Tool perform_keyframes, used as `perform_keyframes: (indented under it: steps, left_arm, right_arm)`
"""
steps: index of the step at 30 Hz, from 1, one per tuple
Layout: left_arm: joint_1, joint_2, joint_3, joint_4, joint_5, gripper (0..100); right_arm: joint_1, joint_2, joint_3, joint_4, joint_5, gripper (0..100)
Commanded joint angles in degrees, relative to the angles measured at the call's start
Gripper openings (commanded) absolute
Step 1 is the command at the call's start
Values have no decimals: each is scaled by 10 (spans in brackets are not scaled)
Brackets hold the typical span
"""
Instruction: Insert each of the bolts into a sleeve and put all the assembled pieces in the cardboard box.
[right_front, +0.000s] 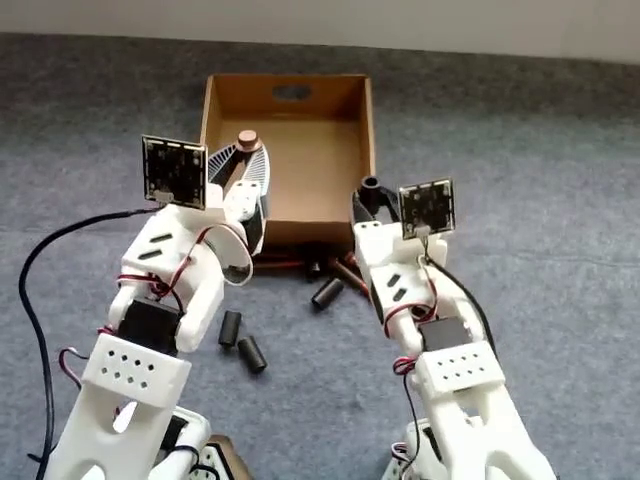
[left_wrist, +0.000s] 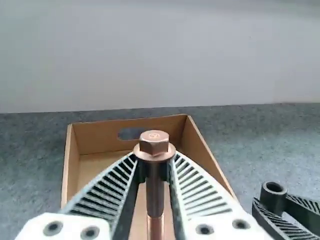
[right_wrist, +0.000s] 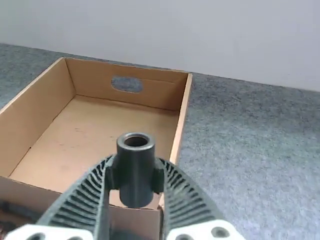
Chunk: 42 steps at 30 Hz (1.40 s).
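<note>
Nearest the arms' bases, three loose black cylindrical sleeves (right_front: 251, 354) lie on the grey carpeted tabletop (right_front: 560, 200). What looks like a spare bolt lies just before the box front.

The right gripper (right_wrist: 136, 172) is clamped round a black cylindrical sleeve (right_wrist: 135, 150), held upright with its bore facing up, just beside the near right corner of the brown cardboard box (right_front: 212, 110). The left gripper (left_wrist: 155, 165) is closed on a copper-coloured hex-head bolt (left_wrist: 152, 141), above the box floor.

The bolt's head sits at the fingertips and its shank hangs down below them. I judge that the shank end must be presented to the bore squarely, axes in line, with both grips kept firm.

The box's right wall stands between the two grippers and could foul a low approach, so mating above the rim seems safer
</note>
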<state>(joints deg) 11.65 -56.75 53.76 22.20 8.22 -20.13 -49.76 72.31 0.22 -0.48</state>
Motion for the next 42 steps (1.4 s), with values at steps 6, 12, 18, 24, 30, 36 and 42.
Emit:
perform_keyframes:
  steps: [6, 12, 18, 24, 30, 36, 42]
  left_arm:
    - [43, -16, -6, -83, 33, 7]
    - [106, -15, -7, -174, 45, 7]
    - [154, -15, -7, -192, 44, 7]
    - [188, -11, -6, -240, 44, 7]
    - [188, -9, -8, -244, 45, 7]
    - [172, 44, -10, -287, 43, 7]
    - [169, 123, -28, -311, 43, 7]
  right_arm:
    - [-5, -183, 89, -68, -18, 5]
    - [-14, -175, 95, -72, -19, 5]
    - [-47, -177, 94, -72, -19, 5]
    - [-48, -177, 92, -72, -19, 5]
    - [-48, -177, 94, -72, -19, 5]
    - [-48, -177, 94, -72, -19, 5]
    - [-47, -177, 95, -72, -17, 5]
